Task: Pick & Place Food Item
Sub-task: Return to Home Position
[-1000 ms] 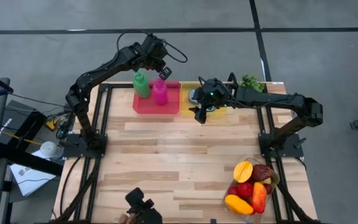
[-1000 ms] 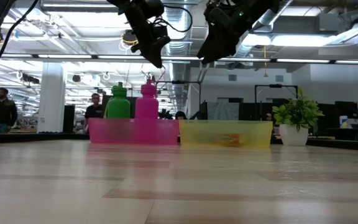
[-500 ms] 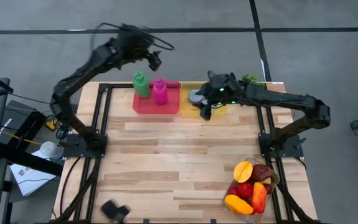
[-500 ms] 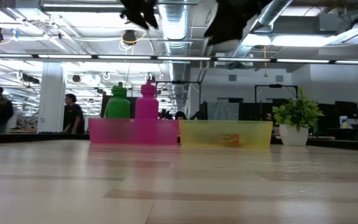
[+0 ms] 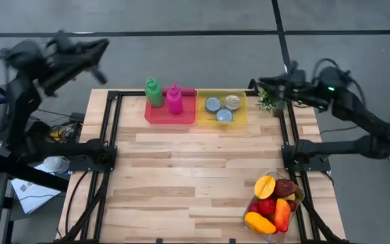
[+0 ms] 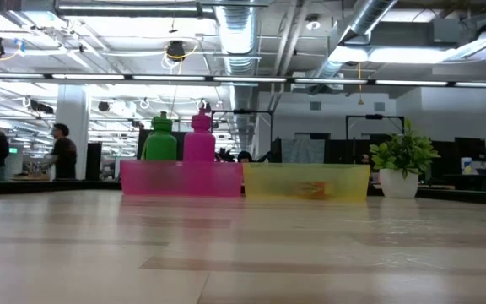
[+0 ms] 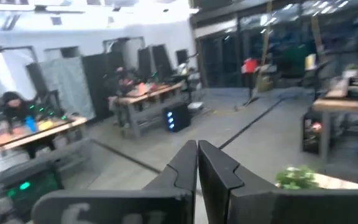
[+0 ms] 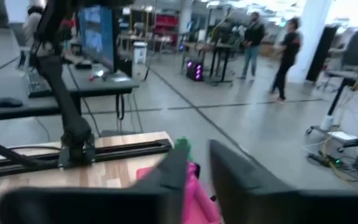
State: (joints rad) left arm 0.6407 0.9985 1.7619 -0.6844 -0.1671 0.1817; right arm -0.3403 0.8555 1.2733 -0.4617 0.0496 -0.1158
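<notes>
Looks basically done to me: three cans (image 5: 212, 104) sit in the yellow bin (image 5: 244, 108), both arms hang clear of the table (image 5: 181, 169). The left gripper (image 7: 197, 147) has its fingers pressed together, while the right gripper (image 8: 197, 149) has them slightly apart.

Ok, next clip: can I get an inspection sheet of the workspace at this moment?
Surface: wooden table, bare across the middle.
Job's things: three cans lie in the yellow bin; the green bottle and pink tumbler stand upright in the pink bin beside it.
Clutter: pile of fruit at the near right corner; potted plant at the far right corner.
Grippers: left gripper shut, off the table past its far left corner; right gripper open, beyond the far right corner; neither holds anything.
Cables: loose wires on the floor left of the table.
Surroundings: open workshop hall; people standing far behind the table.
</notes>
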